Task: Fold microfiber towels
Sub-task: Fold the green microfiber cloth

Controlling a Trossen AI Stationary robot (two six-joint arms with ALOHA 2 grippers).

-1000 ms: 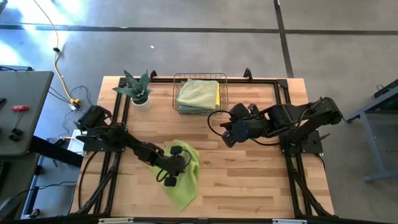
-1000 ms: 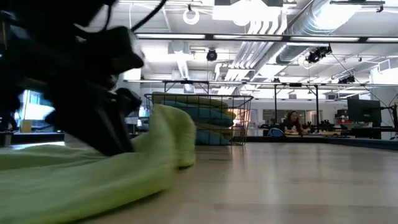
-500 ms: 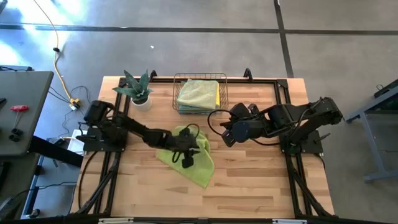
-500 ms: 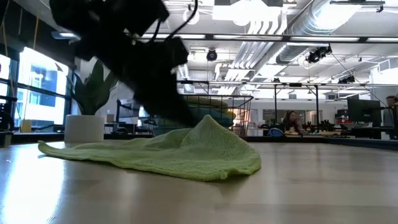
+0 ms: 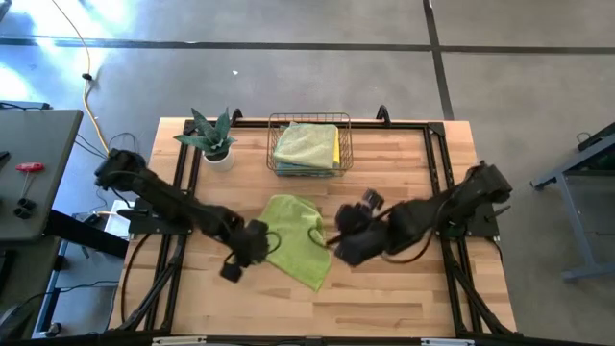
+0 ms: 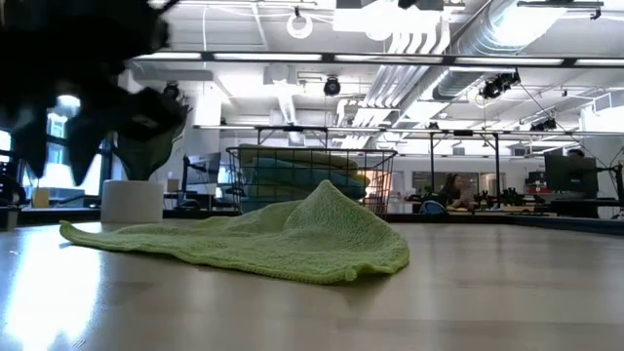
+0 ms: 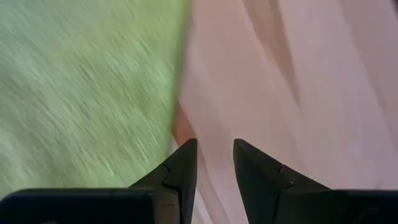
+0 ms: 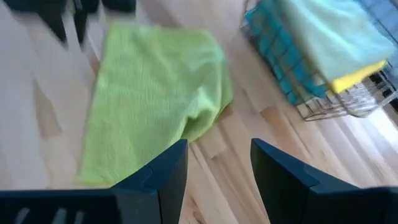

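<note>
The left claw (image 5: 233, 268) sits low over the tabletop (image 5: 404, 288) just beside the left edge of the lime green towel (image 5: 296, 238), and its two fingers (image 7: 180, 171) stand a little apart with only bare wood between them; it holds nothing. In its own wrist view the green cloth fills one side and the wood the other, with the towel's edge running close to one fingertip. The right claw (image 5: 338, 245) is at the towel's right edge, its fingers (image 8: 163, 171) partly open and empty, pointing across the cloth toward the other arm.

The lime green towel lies loose and unfolded on the wood near the middle of the tabletop, between the two claws. It is mostly flat but rumpled, and from the low view it rises to a soft peak (image 6: 327, 195) toward its right end.

Behind it, at the far edge of the tabletop, stands a wire basket (image 5: 342, 144) holding a stack of folded towels (image 5: 306, 144): a pale green one on top, with yellow and light blue showing beneath it. A potted plant (image 5: 211, 137) stands to the left of the basket, well apart from the loose towel.
</note>
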